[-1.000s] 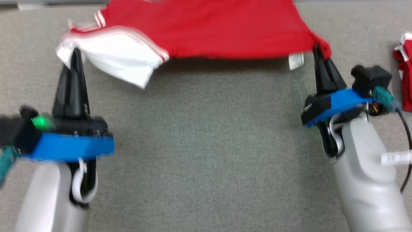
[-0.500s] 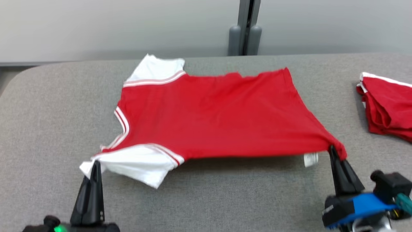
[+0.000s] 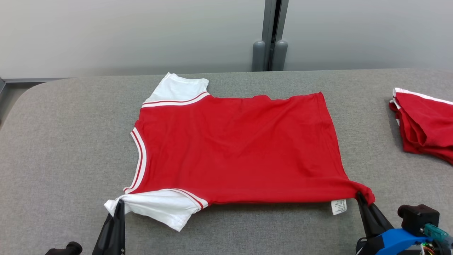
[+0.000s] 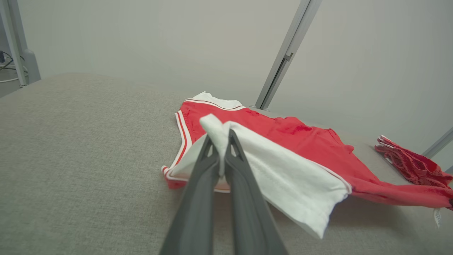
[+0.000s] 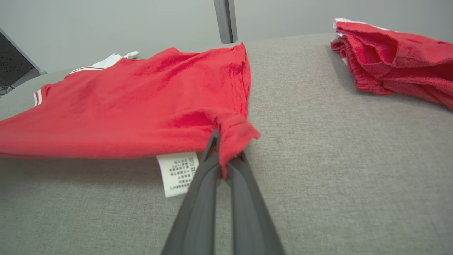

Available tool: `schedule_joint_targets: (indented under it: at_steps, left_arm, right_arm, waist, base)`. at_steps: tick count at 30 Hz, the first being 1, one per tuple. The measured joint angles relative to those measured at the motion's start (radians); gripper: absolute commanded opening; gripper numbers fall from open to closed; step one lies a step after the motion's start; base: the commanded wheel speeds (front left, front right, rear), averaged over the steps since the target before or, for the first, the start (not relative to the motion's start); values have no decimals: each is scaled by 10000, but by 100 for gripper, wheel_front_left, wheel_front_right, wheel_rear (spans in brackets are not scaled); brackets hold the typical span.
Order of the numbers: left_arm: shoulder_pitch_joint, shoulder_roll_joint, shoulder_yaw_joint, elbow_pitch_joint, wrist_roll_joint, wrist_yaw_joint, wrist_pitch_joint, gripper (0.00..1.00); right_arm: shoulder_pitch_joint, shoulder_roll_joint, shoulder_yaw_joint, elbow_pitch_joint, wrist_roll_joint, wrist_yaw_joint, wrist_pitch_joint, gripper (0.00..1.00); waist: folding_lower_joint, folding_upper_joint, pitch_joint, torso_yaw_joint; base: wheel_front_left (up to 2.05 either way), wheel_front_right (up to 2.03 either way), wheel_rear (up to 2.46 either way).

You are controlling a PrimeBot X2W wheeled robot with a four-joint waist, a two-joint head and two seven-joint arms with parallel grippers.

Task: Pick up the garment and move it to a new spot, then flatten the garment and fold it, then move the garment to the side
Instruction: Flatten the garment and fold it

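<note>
Your garment [image 3: 237,148] has settled flatter; left end effector [image 3: 119,204] pinches its sleeve [image 3: 159,209], right end effector [image 3: 359,197] its hem corner [image 3: 366,193] — folding remains.

Left gripper [image 3: 120,205]: 2 long black fingers [image 4: 198,198], tapering to thin tips, matte dark grey up close, small triangular slots near the tips. Right gripper [image 3: 360,195]: same fingers, blue housing [image 3: 393,241] at base, black boxy block [image 3: 417,216], teal connector [image 3: 433,230], thin coloured wires [image 3: 426,250]. Black knob [image 3: 69,248] by left base.
</note>
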Motion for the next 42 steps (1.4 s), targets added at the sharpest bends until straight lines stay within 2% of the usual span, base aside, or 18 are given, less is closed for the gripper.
schedule_joint_targets:
  at_steps: [11,14,26,27,28,29,30,31,37,42]
  left_arm:
    - [-1960,-23,-543,2197,165,-523,50,0]
    - [-2874,100,-619,2807,525,-585,-305,0]
    - [-5409,-245,-640,5720,756,-717,-999,0]
    - [-5555,-274,-623,5914,754,-715,-1024,0]
    - [-5693,-297,-625,6109,775,-709,-1032,1]
    - [-5819,-297,-633,6240,857,-700,-1066,27]
    - [-5949,-313,-604,6316,901,-667,-1122,69]
    - [-6102,-341,-573,6357,959,-621,-1139,100]
    - [-6516,-759,-222,6025,1283,-658,-1239,100]
    - [-5979,-1108,86,5645,1423,-830,-1250,100]
  right_arm:
    - [-1391,0,2,1818,-153,0,508,0]
    - [-1825,2,40,2071,-58,0,550,0]
    - [-3751,-2,67,3409,31,0,368,0]
    - [-3872,-2,174,3507,15,0,328,15]
    - [-3988,2,240,3603,-25,0,209,61]
    - [-4103,8,288,3653,-94,0,48,100]
    - [-4207,8,284,3687,-82,0,-144,100]
    - [-4303,2,284,3726,-38,0,-316,100]
    - [-4476,4,205,3904,-161,0,-1404,100]
    - [-4182,0,33,3672,-305,0,-1900,100]
  waist:
    - [1,0,227,77]
    - [1,0,323,71]
    - [2,0,1222,-126]
    - [2,0,1288,-130]
    - [2,0,1340,-126]
    - [2,0,1387,-121]
    - [3,0,1428,-112]
    - [2,0,1463,-99]
    - [2,0,1523,-16]
    - [1,0,1249,112]
  base:
    - [0,0,0]
    - [0,0,0]
    - [0,0,0]
    - [0,0,0]
    - [0,0,0]
    - [0,0,0]
    - [0,0,0]
    - [0,0,0]
    - [0,0,0]
    - [0,0,0]
